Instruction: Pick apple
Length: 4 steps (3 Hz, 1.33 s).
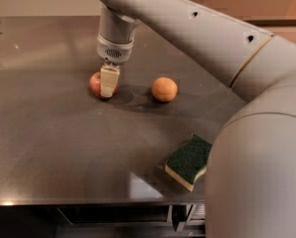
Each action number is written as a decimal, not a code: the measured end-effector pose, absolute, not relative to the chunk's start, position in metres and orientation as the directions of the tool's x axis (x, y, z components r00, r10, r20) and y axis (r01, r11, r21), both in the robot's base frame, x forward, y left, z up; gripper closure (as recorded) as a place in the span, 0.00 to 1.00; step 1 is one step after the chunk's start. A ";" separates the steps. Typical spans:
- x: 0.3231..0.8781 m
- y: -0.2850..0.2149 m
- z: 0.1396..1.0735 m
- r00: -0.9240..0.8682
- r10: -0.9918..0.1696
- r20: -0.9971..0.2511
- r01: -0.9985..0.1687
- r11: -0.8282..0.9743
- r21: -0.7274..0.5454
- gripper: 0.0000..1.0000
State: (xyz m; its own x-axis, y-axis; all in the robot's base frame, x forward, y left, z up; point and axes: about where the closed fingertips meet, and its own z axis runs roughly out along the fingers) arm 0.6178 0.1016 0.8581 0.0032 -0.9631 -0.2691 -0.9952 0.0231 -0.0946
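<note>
- The gripper (108, 89) hangs straight down from the wrist over the far-left part of the desk (48, 148), its cream-coloured tip low, at or just above the surface
- The gripper is partly open and closing, but whether it is grasping anything cannot be told; its cream tip overlaps the right side of the apple (95, 83) and hides whatever contact there may be
- The apple, small, round and reddish with a paler patch, sits on the desk, showing to the left of the gripper's tip; its right half is covered by the gripper
- Above the gripper, the round grey wrist carries a small dark grille facing the camera
- The arm (187, 29) is pale grey with a few small dark holes and a thin tan band at one joint; it runs from the wrist up and across to the right, where its bulk fills the view over the desk's near-right corner
- An orange round fruit (164, 89) lies to the right of the apple, apart from it, about the same way back from the front edge
- A sponge (188, 161), dark green on top and yellow beneath, lies near the front edge towards the right, well apart from both fruits and just beside the arm's large near segment
- The desk is dark grey, metal-looking and dully reflective, with soft shadows under the gripper and the orange fruit
</note>
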 end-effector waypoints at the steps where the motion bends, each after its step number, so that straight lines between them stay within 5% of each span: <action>1: 0.614 0.090 0.871 0.015 -0.960 -0.279 -0.997 0.007 -0.077 0.87; 2: 0.602 0.073 0.897 0.059 -0.952 -0.301 -0.998 -0.044 -0.054 1.00; 4: 0.580 0.066 0.948 0.172 -0.910 -0.377 -0.985 -0.168 -0.043 1.00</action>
